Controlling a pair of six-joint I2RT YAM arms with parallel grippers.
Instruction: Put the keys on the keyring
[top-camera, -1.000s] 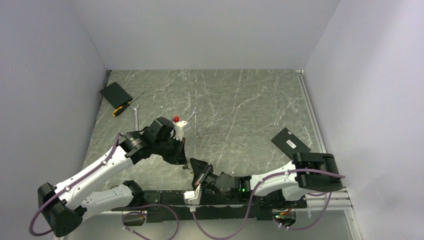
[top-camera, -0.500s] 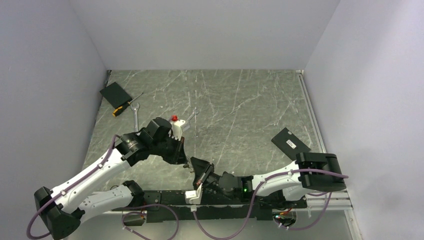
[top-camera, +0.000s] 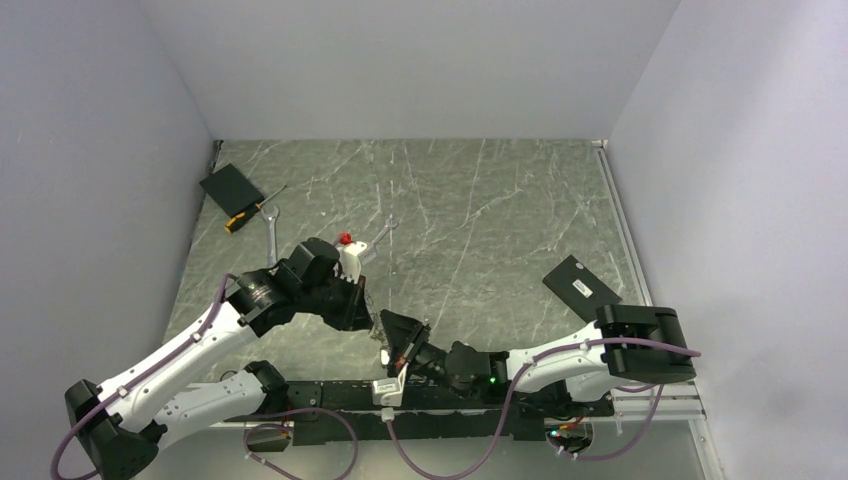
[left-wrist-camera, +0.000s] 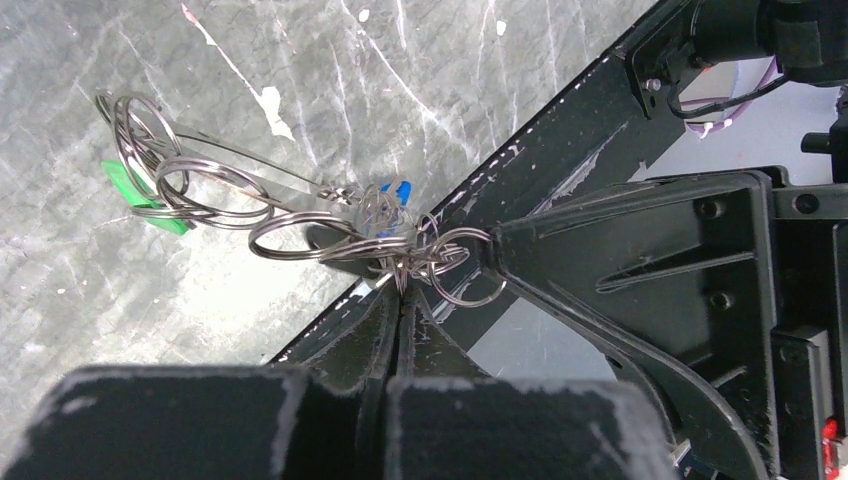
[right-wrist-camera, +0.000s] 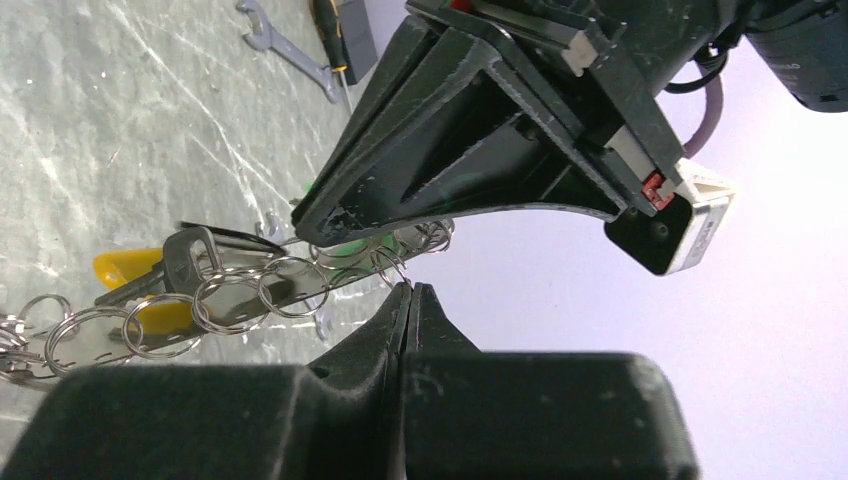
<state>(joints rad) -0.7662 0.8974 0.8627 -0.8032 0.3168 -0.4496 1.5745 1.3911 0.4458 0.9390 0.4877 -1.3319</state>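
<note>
though limp, keyring (left-wrist-camera: 300, 250) lengthwise leftward

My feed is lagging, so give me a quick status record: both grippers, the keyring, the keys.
left gripper: shut, pinching the keyring
right gripper: shut, pinching the same keyring, tip to tip with the left
keyring: chain of linked rings, trailing off from the tips
keys: green key, blue key, yellow key, black key, all among the rings
</note>
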